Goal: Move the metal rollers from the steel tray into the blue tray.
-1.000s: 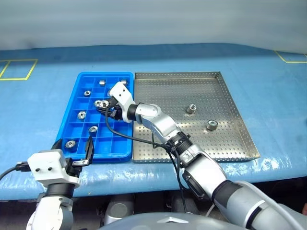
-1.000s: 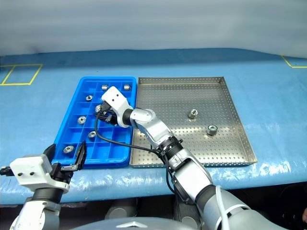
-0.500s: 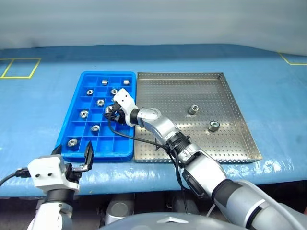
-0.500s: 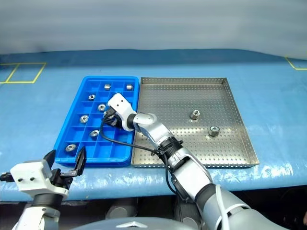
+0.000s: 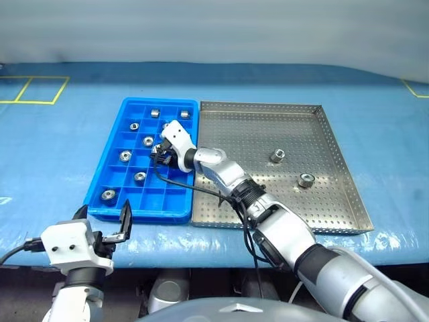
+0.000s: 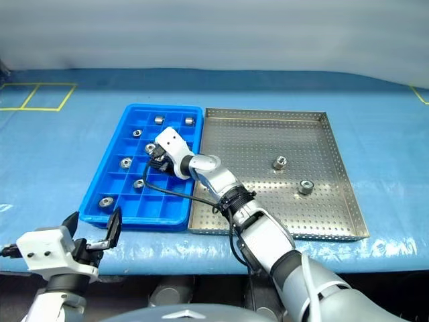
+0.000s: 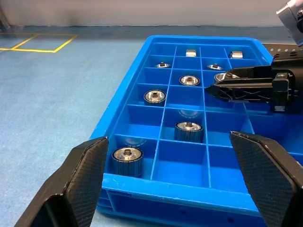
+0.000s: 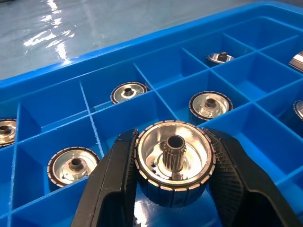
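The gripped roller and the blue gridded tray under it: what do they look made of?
Small silver roller held in the right gripper: looks like polished metal, mirror-bright face, ribbed rim, splined centre hub. Blue gridded tray: likely moulded plastic, uniform glossy colour with thin divider walls.

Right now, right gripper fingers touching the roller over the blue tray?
Touching. In the right wrist view both fingers of the right gripper press the roller's sides above a blue tray compartment.
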